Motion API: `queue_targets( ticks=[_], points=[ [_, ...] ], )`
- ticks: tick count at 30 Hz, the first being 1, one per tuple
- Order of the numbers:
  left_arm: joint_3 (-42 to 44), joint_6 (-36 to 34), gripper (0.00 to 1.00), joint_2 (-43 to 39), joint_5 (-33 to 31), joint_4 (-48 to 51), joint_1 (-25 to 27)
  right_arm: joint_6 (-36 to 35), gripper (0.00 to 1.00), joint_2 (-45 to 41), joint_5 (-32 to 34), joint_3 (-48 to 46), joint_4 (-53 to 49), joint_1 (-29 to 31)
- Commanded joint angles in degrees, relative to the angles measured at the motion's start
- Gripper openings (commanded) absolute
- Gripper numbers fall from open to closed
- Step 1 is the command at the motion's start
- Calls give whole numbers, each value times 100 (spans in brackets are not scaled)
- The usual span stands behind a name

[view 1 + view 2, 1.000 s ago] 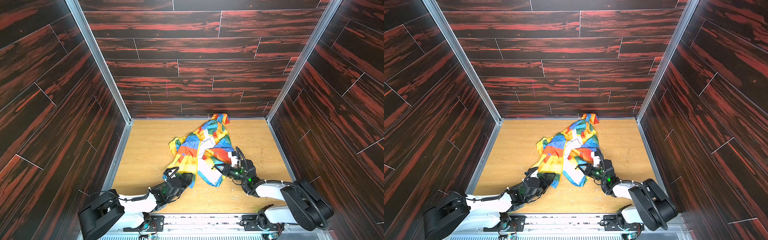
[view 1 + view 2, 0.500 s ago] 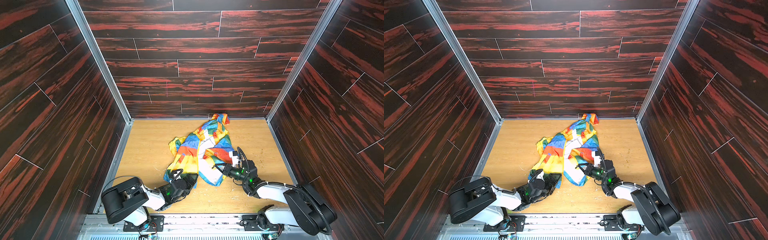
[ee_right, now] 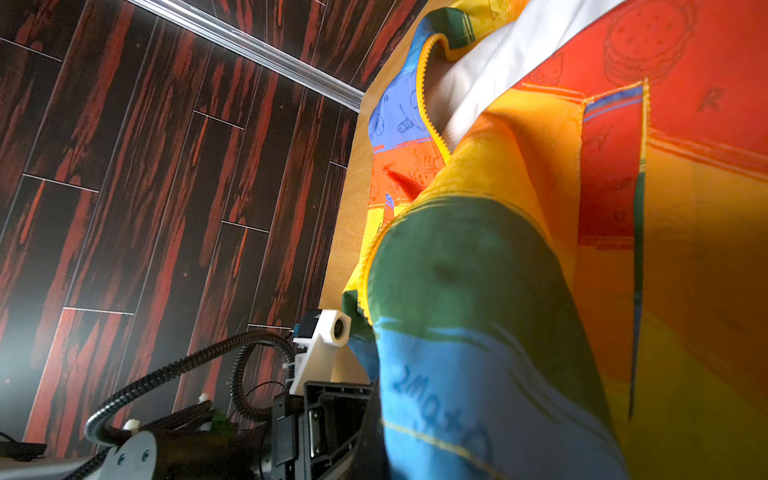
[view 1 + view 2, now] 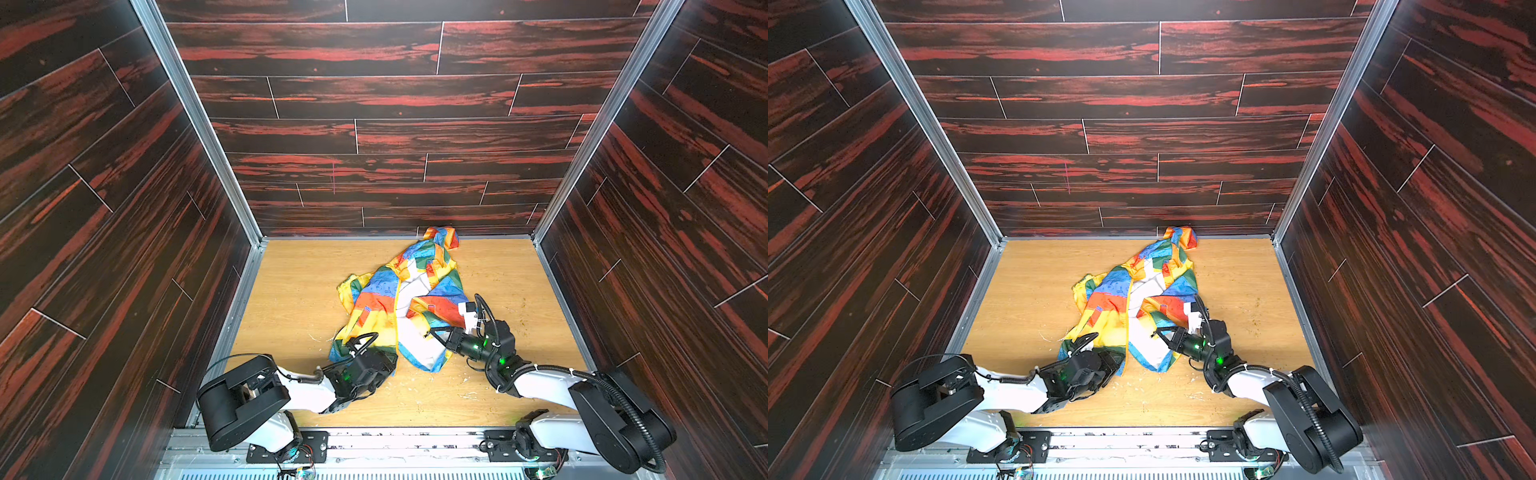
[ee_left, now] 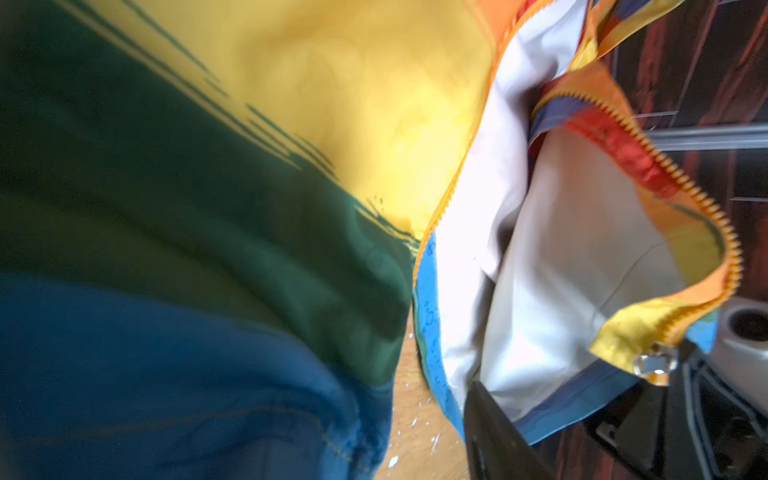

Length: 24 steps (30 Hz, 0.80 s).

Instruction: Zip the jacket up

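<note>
We see the jacket [image 4: 409, 291] crumpled on the table [image 4: 299, 291], a little right of the middle. Its far tip reaches the foot of the far wall [image 4: 374, 137]. The cloth is thin, slick and creased, cut in blocks of red, blue, green, yellow and orange, with faint line drawings printed on it. The front lies open and shows the smooth white lining [image 4: 411, 274]. Along the right front edge run the zipper teeth [image 5: 685, 191], a yellow-orange saw-toothed band that curls round on itself. A small clear piece [image 5: 654, 365] sits at its lower end.

The right gripper [image 4: 432, 332] has its jaws pinched together on the jacket's right front edge, close to the near hem. The left gripper [image 4: 386, 360] sits at the near left hem against the green and blue cloth. Fabric partly hides its fingers; it stands open, but we cannot tell how wide.

Left of the jacket we have a broad stretch of bare, pale wood. To the right there is a narrower band. The near strip holds both arms and scattered white flecks [image 4: 465, 378]. The walls are dark planks with red grain, joined by pale metal corner strips [image 4: 208, 137].
</note>
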State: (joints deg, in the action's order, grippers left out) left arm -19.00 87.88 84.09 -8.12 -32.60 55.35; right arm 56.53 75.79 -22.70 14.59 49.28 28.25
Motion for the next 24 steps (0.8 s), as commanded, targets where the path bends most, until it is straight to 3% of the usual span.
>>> queue_targets(
  ticks=[1, 6, 12, 17, 21, 24],
  points=[
    [-139, -158, 49, 283, 350, 516, -70, -38, 0, -126, 65, -17, -6, 23],
    [-358, -89, 41, 1177, 1194, -46, -272, -44, 0, -187, 67, -18, -38, 23],
    [-466, -20, 27, 1771, 1600, -527, -362, -113, 0, -333, 133, -44, -201, 23],
    [-545, -134, 11, 1654, 1556, -171, -375, -124, 0, -302, 117, -18, -208, 21],
    [-456, -242, 1, 1057, 1266, 431, -394, -107, 0, -235, 99, -9, -166, 23],
    [-461, -458, 0, 605, 1082, 1112, -467, -98, 0, -211, 85, -9, -129, 20]
  ],
)
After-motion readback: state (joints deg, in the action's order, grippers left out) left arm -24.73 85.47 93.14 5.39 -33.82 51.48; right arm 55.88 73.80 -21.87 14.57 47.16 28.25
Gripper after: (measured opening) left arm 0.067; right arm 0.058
